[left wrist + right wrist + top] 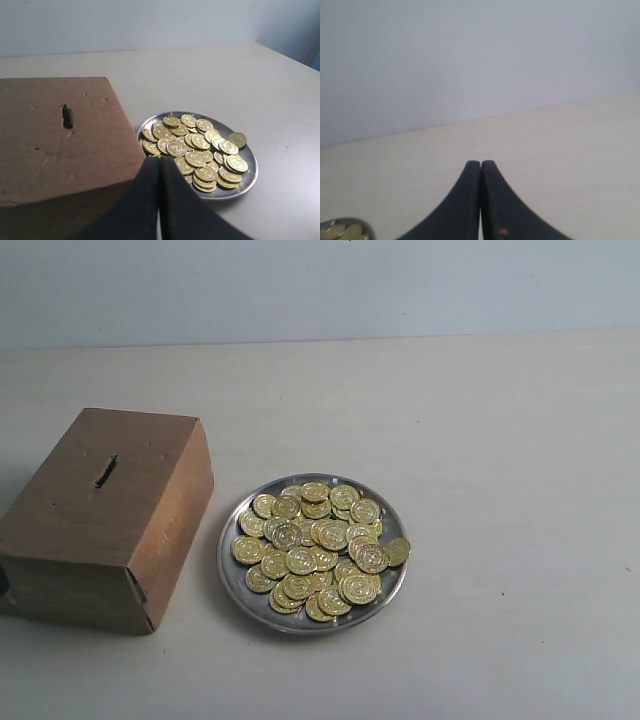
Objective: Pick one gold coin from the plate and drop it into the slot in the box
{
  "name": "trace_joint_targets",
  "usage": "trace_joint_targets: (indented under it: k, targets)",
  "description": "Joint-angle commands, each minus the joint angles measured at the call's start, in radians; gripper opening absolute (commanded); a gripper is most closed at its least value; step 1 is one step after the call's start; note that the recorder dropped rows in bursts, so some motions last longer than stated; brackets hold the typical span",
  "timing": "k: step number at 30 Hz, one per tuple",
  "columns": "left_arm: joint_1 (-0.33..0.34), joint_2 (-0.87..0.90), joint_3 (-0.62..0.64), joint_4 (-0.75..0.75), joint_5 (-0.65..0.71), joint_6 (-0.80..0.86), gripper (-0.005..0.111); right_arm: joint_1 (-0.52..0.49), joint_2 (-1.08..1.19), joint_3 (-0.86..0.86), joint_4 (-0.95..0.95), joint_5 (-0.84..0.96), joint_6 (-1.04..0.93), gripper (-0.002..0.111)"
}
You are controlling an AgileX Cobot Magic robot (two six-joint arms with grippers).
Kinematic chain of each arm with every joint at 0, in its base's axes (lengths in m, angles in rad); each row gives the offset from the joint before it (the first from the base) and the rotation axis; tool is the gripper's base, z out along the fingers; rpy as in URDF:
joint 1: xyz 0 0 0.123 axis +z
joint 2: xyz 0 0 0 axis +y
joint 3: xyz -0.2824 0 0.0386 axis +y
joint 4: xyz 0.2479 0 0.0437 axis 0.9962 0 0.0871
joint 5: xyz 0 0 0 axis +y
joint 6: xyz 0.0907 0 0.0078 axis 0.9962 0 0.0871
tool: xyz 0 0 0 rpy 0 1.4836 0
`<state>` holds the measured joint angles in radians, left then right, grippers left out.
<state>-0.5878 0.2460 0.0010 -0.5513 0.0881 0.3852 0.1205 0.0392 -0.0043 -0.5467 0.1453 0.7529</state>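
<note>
A round silver plate (234, 578) heaped with several gold coins (318, 545) sits in the middle of the table. To its left stands the brown box (90, 515), with the dark slot (105, 471) in its top face. Only a small dark bit of my left gripper shows in the exterior view. In the left wrist view my left gripper (159, 161) is shut with nothing in it, at the near edge of the box (55, 145) beside the plate (250, 176); the slot (66, 116) and coins (197, 147) show there too. My right gripper (480, 164) is shut and empty over bare table, with the plate's edge (362, 226) at the frame corner.
A pale table (500, 440) runs back to a light wall (320, 285). One coin (398, 551) lies on the plate's right rim. A small dark part (4, 585) shows at the box's left bottom edge.
</note>
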Motion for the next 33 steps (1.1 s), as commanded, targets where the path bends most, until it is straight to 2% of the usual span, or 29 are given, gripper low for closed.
trace_joint_targets:
  k: [1,4,8,26,33]
  targets:
    - [-0.007,-0.005,-0.001,-0.002,0.005,0.004,0.000,-0.121,-0.039,0.004,0.033,0.019,0.005,0.000]
    - [-0.007,-0.005,-0.001,-0.002,0.005,0.004,0.000,-0.159,-0.039,0.004,0.037,0.062,0.003,0.000]
    - [-0.007,-0.005,-0.001,-0.002,0.005,0.004,0.000,-0.161,-0.039,0.004,0.034,0.115,-0.004,0.000]
    - [-0.007,-0.005,-0.001,-0.002,0.005,0.004,0.000,-0.159,-0.039,0.004,0.077,0.125,-0.007,0.000]
    - [-0.007,-0.005,-0.001,-0.002,0.005,0.004,0.000,-0.050,-0.039,0.004,0.077,0.154,-0.053,0.000]
